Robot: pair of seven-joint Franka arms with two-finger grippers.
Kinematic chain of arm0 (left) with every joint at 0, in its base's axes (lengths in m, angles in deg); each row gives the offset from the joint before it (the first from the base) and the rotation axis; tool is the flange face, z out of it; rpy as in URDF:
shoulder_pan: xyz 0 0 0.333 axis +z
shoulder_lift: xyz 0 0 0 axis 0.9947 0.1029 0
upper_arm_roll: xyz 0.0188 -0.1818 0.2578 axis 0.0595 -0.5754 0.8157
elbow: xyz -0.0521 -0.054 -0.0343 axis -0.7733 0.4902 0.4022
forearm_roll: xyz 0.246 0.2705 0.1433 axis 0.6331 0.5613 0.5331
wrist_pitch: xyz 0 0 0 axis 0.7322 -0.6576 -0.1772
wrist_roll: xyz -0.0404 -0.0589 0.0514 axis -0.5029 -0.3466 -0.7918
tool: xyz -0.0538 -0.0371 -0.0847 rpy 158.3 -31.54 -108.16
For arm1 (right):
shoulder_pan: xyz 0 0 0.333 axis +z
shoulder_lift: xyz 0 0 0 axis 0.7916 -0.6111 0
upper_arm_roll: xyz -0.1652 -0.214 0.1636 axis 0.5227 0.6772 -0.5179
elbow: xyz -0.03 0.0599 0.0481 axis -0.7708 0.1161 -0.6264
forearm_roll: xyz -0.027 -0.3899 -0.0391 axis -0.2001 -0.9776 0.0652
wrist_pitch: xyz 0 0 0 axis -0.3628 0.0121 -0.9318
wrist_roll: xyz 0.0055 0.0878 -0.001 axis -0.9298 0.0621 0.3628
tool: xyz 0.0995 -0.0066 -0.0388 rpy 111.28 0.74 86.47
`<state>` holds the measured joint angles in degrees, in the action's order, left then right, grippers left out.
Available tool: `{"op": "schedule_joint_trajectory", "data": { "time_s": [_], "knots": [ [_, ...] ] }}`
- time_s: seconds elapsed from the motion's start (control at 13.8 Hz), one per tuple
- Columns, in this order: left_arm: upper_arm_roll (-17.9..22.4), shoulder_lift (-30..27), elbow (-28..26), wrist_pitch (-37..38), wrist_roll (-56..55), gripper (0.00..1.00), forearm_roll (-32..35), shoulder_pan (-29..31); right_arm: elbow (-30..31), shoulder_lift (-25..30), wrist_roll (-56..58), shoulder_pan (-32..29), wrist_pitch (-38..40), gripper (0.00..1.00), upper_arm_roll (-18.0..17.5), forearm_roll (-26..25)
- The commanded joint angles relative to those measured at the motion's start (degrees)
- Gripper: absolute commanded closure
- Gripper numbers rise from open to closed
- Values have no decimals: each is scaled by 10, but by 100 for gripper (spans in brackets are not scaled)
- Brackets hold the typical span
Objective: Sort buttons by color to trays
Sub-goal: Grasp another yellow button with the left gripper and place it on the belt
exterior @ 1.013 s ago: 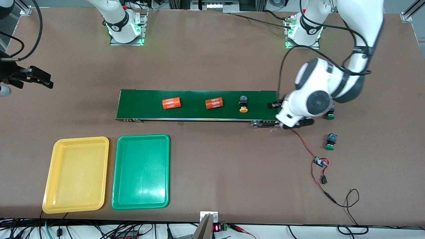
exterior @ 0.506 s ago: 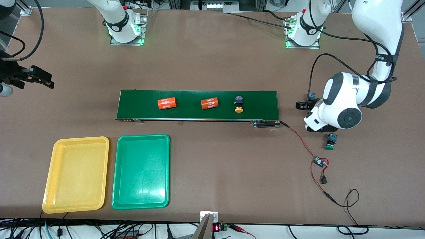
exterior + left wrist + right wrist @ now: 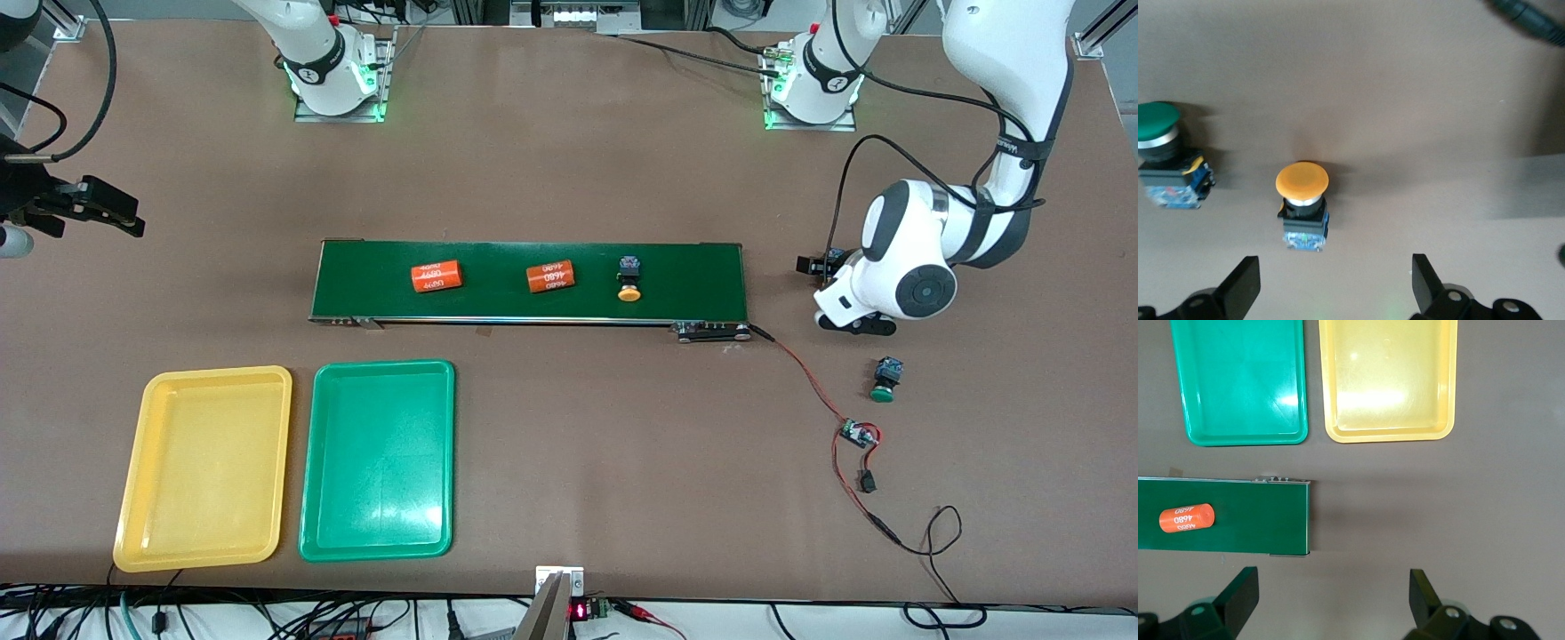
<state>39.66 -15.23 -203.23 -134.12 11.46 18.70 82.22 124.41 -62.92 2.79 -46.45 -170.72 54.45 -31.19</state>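
Nearest the front camera, the yellow tray point(image 3: 204, 468) and the green tray point(image 3: 377, 460) lie side by side on the surface point(image 3: 569, 462) toward the right arm's end, both holding nothing, well apart from either hand. A green button point(image 3: 884, 379) lies on the surface toward the left arm's end, near the left hand point(image 3: 1336, 285) and nearer the front camera than it. The left hand hangs low over the surface just off the end of the conveyor belt point(image 3: 529, 281), its fingers point(image 3: 1243, 286) spread wide and grasping nothing; directly under it a yellow-orange button point(image 3: 1303, 204) lies on its side, with a second green button point(image 3: 1163, 153) just beside that one. On the belt rest another yellow-orange button point(image 3: 629, 279) and two orange cylinders point(image 3: 550, 276), all well apart from the left hand. The right hand point(image 3: 1333, 599) waits released, fingers apart, over the surface at the right arm's end
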Motion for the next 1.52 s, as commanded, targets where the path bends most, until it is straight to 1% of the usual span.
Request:
{"op": "schedule_joint_trajectory", "data": {
  "time_s": [0.0,0.07,0.29,0.43,0.58,0.72,0.8,0.94,1.01,1.09,1.23,1.3,1.37,1.45],
  "knots": [
    [1,-33,-78,-78,20,0,8,5,-7,1,4,-4,5,0,0,8],
    [2,-32,-89,-100,35,0,8,6,-7,1,4,-4,5,0,0,8],
    [4,-31,-89,-102,51,0,11,6,-7,0,4,-3,5,0,0,8],
    [4,-31,-89,-102,51,0,31,7,-7,0,4,-3,4,0,-1,8],
    [13,-28,-89,-104,51,0,57,10,-7,0,4,-3,5,0,-1,8],
    [13,-24,-90,-107,51,1,57,11,-7,0,4,-3,5,0,0,8],
    [13,-21,-95,-118,51,7,57,11,-7,0,4,-3,5,0,-1,9],
    [13,-13,-107,-151,51,33,57,11,-7,-1,4,-1,6,0,-1,9],
    [13,-7,-108,-161,51,39,57,11,-7,-2,4,-1,6,0,-1,9],
    [14,0,-108,-165,51,41,57,11,-7,-2,3,-1,6,0,-2,8],
    [14,-2,-108,-159,50,57,57,16,-7,-2,4,-1,6,0,-2,8],
    [13,-8,-107,-155,47,63,57,16,-7,-2,4,-1,6,0,-2,8],
    [13,-21,-101,-143,43,67,57,17,-6,-2,4,-1,6,0,-2,8],
    [8,-38,-82,-110,39,69,52,17,-6,-3,4,0,7,0,-2,8]
  ]
}}
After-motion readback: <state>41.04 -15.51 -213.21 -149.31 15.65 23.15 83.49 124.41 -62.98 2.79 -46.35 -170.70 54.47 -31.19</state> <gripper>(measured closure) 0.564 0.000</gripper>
